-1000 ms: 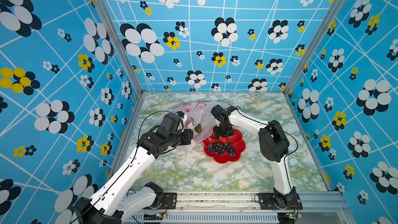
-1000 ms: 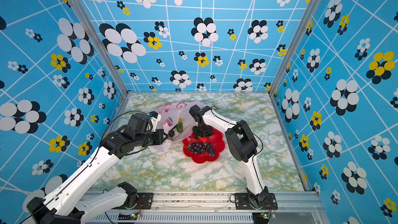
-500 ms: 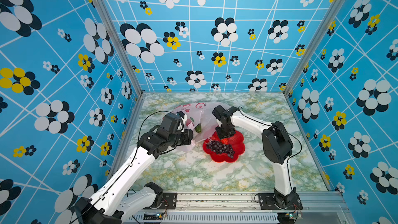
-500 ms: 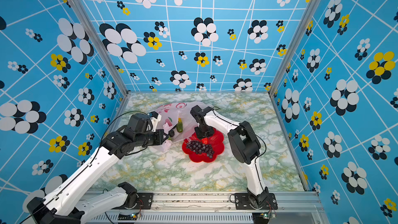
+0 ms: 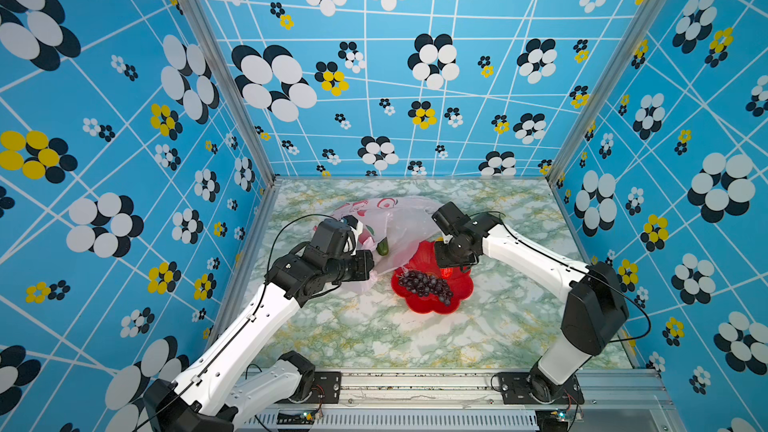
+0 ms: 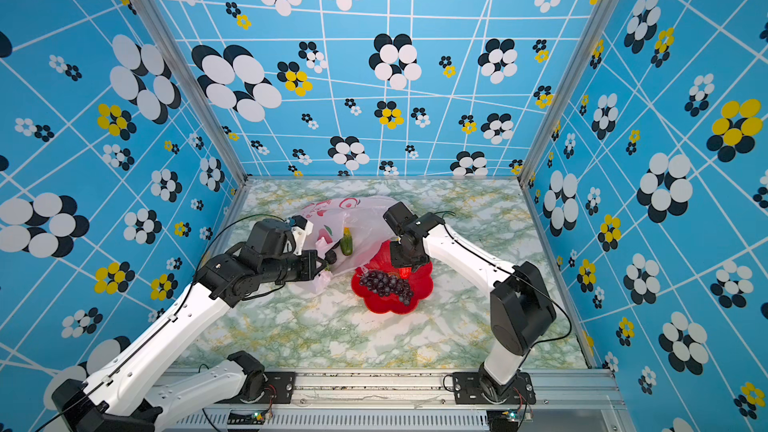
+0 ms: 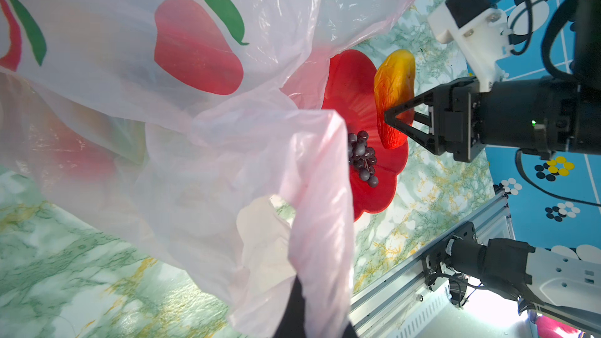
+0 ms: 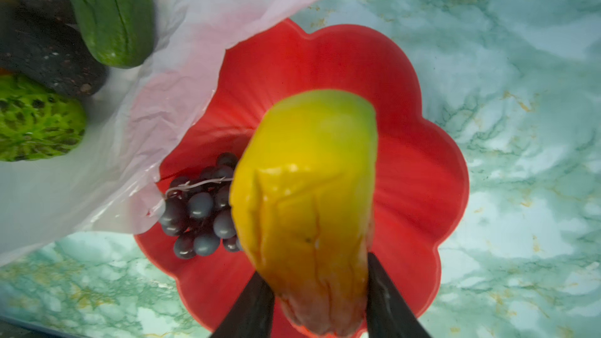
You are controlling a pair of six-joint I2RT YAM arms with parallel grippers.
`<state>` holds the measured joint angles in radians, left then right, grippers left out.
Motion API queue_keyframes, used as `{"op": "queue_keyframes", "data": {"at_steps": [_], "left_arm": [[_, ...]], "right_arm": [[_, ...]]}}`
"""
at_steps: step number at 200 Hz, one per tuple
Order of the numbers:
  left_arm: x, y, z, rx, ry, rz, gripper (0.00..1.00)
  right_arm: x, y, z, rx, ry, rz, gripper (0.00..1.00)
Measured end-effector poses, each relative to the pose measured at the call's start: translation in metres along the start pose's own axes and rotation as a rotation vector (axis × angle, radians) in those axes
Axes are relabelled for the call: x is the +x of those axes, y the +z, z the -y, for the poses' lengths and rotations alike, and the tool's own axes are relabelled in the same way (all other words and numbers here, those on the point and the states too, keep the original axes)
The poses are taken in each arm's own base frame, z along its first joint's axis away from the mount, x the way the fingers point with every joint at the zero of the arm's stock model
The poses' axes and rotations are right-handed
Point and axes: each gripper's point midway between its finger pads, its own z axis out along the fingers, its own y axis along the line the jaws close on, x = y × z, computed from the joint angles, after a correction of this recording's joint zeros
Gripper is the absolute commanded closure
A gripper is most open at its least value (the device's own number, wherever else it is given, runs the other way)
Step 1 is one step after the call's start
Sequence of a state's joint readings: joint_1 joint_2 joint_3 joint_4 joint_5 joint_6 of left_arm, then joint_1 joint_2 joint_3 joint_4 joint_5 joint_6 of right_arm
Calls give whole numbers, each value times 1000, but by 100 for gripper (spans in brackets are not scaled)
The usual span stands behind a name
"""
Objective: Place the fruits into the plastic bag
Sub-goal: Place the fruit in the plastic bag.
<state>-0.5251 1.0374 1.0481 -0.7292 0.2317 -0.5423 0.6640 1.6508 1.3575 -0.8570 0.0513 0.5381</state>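
Note:
The pale-pink plastic bag (image 5: 401, 222) (image 6: 365, 211) lies at the back left of the table. My left gripper (image 7: 309, 320) is shut on its bunched edge and holds the mouth open. Inside lie a green fruit (image 6: 346, 241) (image 8: 110, 11), a blackish one (image 8: 48, 53) and a bumpy green one (image 8: 35, 125). My right gripper (image 8: 317, 287) (image 7: 388, 117) is shut on the yellow and red-orange mango-like fruit (image 8: 309, 190) (image 7: 393, 92), just above the red dish (image 5: 432, 305) (image 8: 406, 190). The dark grape bunch (image 5: 424, 284) (image 8: 198, 209) lies in the dish.
The dish's back edge touches the bag's mouth (image 8: 162, 108). Blue flowered walls close in the marble tabletop (image 5: 374, 334) on three sides. An aluminium rail (image 5: 415, 380) with both arm bases runs along the front edge.
My right gripper's jaws have closed onto the mango-like fruit over the dish and the wrist has risen clearly, lifting it. The left arm and the bag have stayed put.

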Motion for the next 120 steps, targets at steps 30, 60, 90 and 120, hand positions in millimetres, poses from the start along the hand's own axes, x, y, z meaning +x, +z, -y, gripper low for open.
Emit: {"op": "queue_keyframes", "data": {"at_steps": [30, 60, 90, 120], "left_arm": [[0, 0, 0, 0, 0, 0, 100], [0, 0, 0, 1, 1, 2, 100], [1, 0, 2, 5, 6, -1, 100], [1, -1, 4, 13, 10, -1, 100]], "right_arm": [[19, -25, -4, -140, 158, 49, 56], [24, -53, -24, -361, 334, 98, 56], [9, -67, -46, -479, 459, 109, 56], [-12, -67, -69, -537, 554, 110, 55]]}}
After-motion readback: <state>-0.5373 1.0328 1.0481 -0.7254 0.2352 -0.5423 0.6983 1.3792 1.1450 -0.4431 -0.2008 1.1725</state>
